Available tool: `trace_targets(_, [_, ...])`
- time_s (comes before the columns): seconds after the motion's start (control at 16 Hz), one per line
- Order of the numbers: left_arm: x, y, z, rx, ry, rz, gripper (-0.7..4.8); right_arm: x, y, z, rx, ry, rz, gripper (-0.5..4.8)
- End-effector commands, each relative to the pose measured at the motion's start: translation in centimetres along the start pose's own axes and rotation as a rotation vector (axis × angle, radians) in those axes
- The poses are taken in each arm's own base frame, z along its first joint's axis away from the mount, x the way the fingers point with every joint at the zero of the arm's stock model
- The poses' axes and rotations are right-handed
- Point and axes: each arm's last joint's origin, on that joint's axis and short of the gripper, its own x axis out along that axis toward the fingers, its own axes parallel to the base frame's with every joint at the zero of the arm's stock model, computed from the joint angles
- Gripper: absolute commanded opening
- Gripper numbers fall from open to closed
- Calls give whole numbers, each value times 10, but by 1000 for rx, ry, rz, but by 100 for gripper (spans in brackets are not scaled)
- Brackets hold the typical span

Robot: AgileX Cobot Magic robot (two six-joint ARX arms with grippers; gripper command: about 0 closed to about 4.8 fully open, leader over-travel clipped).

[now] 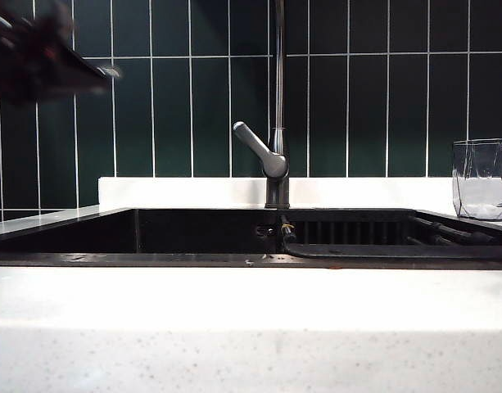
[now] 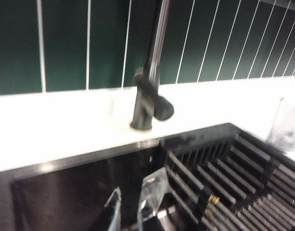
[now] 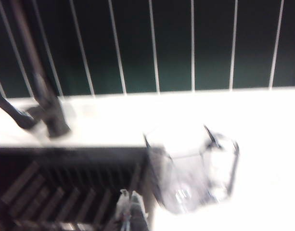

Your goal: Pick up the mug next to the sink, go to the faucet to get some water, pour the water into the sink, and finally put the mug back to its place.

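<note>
The clear faceted mug (image 1: pixel 482 178) stands upright on the white counter at the far right, just beyond the black sink (image 1: pixel 70 233). The tall dark faucet (image 1: pixel 278 123) rises behind the sink's middle, its grey lever angled to the left. My left gripper (image 2: pixel 133 204) hangs over the basin (image 2: pixel 65 192) with a gap between its fingers and nothing in it; the faucet (image 2: pixel 147 96) is ahead of it, and the mug (image 2: pixel 287 125) is far off to the side. My right gripper (image 3: pixel 130 198) is shut and empty over the sink's rack, short of the mug (image 3: pixel 195 173).
A ribbed dark rack (image 1: pixel 382 229) fills the right half of the sink. My left arm (image 1: pixel 38 57) shows as a dark blur at the upper left. Dark green tiles back the white counter (image 1: pixel 251 327), which runs along the front.
</note>
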Motion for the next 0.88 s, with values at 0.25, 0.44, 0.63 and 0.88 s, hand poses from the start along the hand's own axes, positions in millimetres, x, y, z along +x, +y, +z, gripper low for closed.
trace_targets(0.25, [23,5,16,69,-104,-102,57,24,-30,-9,-13,-2,-126,0])
trace_targets(0.44, [23,5,16,71,-103,-112,57,32,-52,-14,11,-3,-174,1])
trace_targets(0.63, [35,8,11,86,-72,-194,57,51,-64,-22,40,29,-161,21])
trace_targets(0.88, [65,16,9,72,-38,-365,57,74,-70,-36,39,58,-114,22])
